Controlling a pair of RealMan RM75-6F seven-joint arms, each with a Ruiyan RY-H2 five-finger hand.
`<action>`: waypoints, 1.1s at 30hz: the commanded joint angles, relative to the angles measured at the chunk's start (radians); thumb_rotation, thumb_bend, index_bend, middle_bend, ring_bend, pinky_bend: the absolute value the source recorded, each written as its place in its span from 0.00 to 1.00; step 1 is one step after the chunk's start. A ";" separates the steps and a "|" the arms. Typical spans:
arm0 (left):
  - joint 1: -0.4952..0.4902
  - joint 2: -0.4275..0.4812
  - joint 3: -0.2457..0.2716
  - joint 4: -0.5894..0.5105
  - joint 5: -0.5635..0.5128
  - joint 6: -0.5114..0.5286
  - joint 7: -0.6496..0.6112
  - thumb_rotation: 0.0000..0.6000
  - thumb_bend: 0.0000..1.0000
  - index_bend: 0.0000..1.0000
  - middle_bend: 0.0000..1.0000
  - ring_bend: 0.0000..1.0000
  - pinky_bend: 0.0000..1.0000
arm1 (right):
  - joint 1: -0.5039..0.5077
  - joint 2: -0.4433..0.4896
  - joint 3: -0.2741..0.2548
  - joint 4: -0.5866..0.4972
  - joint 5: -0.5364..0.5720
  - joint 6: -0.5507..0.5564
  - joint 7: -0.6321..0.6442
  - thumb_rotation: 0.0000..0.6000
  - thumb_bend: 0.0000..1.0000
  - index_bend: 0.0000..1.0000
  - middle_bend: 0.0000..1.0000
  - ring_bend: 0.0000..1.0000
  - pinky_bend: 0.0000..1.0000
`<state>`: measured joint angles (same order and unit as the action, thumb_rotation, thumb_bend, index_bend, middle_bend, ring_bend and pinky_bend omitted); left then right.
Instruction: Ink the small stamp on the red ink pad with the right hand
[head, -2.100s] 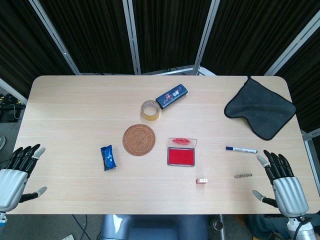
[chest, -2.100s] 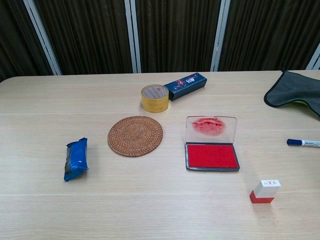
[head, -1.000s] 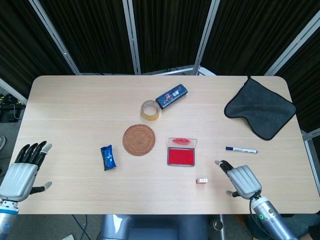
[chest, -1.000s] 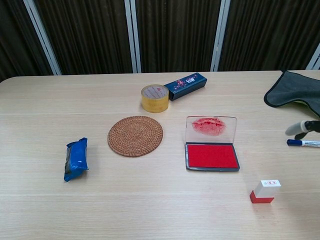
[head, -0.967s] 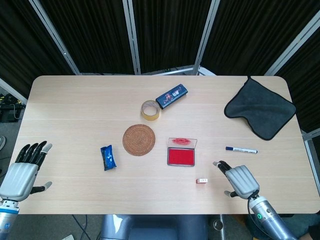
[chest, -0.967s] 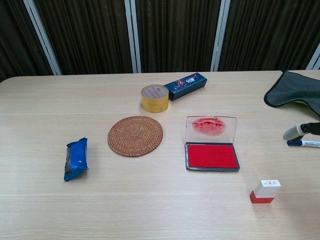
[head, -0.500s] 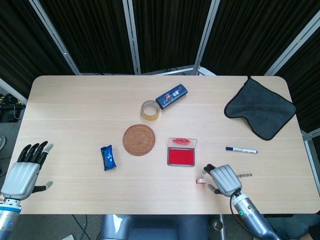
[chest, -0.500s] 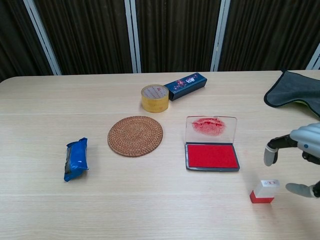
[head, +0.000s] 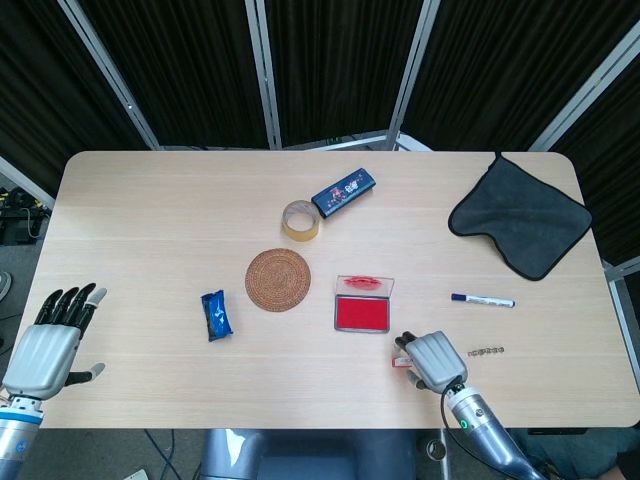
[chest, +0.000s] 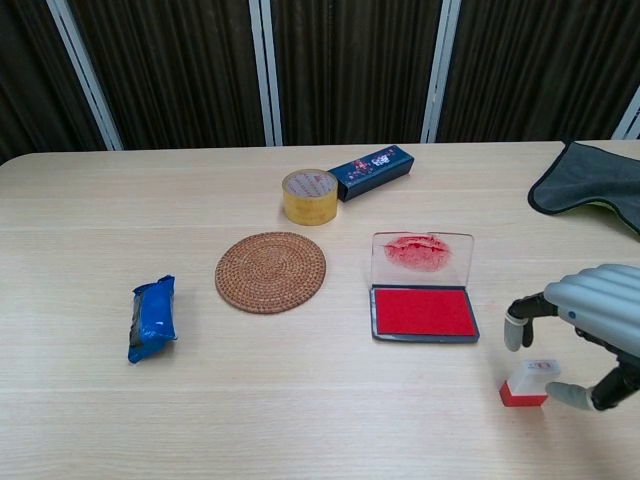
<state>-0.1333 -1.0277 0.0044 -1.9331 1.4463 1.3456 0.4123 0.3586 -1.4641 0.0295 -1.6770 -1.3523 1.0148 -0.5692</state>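
Observation:
The small stamp (chest: 527, 383), white with a red base, stands on the table to the right of and nearer than the open red ink pad (chest: 424, 312). My right hand (chest: 592, 318) hovers over the stamp with fingers spread. Its fingertips (chest: 515, 328) hang just above the stamp, and the thumb lies close beside the stamp's right side. In the head view my right hand (head: 433, 360) leaves most of the stamp (head: 401, 361) visible, below the right of the ink pad (head: 362, 313). My left hand (head: 45, 345) is off the table's front left corner, holding nothing.
A woven coaster (head: 278, 280) lies to the left of the pad; a tape roll (head: 300, 220) and a blue box (head: 343, 191) lie behind the pad. A blue packet (head: 216, 314) is on the left. A marker (head: 482, 299), a small chain (head: 486, 351) and a grey cloth (head: 520, 222) lie on the right.
My right hand has moved left and forward from the table's right front until it sits over the stamp. The left hand has barely shifted.

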 joint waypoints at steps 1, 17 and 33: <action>0.000 0.000 0.002 -0.001 0.001 0.001 0.002 1.00 0.00 0.00 0.00 0.00 0.00 | 0.004 -0.014 -0.005 0.017 0.011 0.003 -0.011 1.00 0.25 0.38 0.38 1.00 1.00; -0.002 0.002 0.012 -0.007 0.003 0.005 0.002 1.00 0.00 0.00 0.00 0.00 0.00 | 0.025 -0.033 -0.021 0.041 0.048 0.011 -0.030 1.00 0.29 0.43 0.44 1.00 1.00; -0.004 0.001 0.015 -0.007 0.001 0.009 0.002 1.00 0.00 0.00 0.00 0.00 0.00 | 0.040 -0.034 -0.028 0.047 -0.005 0.049 0.021 1.00 0.36 0.55 0.57 1.00 1.00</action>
<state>-0.1370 -1.0263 0.0194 -1.9403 1.4469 1.3543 0.4145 0.3968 -1.5031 0.0004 -1.6257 -1.3497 1.0583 -0.5558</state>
